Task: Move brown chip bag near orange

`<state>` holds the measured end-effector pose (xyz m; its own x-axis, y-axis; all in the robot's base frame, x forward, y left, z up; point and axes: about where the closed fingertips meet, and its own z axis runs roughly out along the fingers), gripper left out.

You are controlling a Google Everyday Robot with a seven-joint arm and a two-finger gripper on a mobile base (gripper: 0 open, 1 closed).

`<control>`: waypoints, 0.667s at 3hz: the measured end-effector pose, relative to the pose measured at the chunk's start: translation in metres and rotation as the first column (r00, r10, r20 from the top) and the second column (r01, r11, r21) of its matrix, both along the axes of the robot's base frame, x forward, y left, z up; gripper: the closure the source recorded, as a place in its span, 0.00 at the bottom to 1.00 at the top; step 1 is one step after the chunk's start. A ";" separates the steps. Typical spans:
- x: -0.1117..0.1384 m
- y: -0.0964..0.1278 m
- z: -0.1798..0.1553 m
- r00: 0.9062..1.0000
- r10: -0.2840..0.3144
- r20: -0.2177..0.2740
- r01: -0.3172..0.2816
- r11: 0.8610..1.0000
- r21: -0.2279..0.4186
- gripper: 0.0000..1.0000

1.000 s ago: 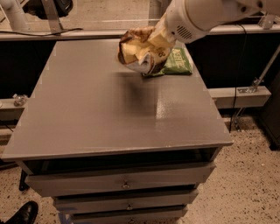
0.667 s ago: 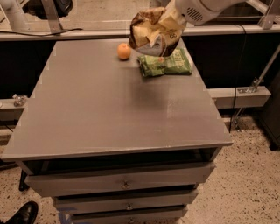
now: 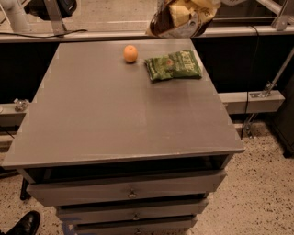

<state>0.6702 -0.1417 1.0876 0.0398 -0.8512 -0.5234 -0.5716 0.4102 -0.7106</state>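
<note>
The brown chip bag [image 3: 166, 25] hangs in the air at the top edge of the camera view, above the far edge of the grey table [image 3: 115, 114]. My gripper [image 3: 188, 9] is shut on the bag's upper part, and its fingers and the arm are out of view beyond the frame. The orange [image 3: 130, 53] rests on the table near the far edge, below and to the left of the bag. The bag does not touch the table or the orange.
A smaller green chip bag [image 3: 173, 65] lies flat to the right of the orange. The table has drawers [image 3: 131, 193] in front. A ledge with cables runs behind it, a bracket [image 3: 264, 94] stands at the right, and a black shoe [image 3: 26, 224] is at the lower left.
The gripper has lifted the brown chip bag up and away from the tabletop, towards the top of the view. The orange and the whole green bag have come into sight.
</note>
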 end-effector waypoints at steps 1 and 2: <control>-0.001 0.000 0.000 1.000 -0.001 -0.001 0.001 1.000 0.001 1.00; 0.008 -0.005 0.001 0.999 0.006 0.041 -0.005 1.000 -0.026 1.00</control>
<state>0.6785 -0.1471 1.0886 0.0655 -0.8641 -0.4991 -0.5438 0.3885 -0.7439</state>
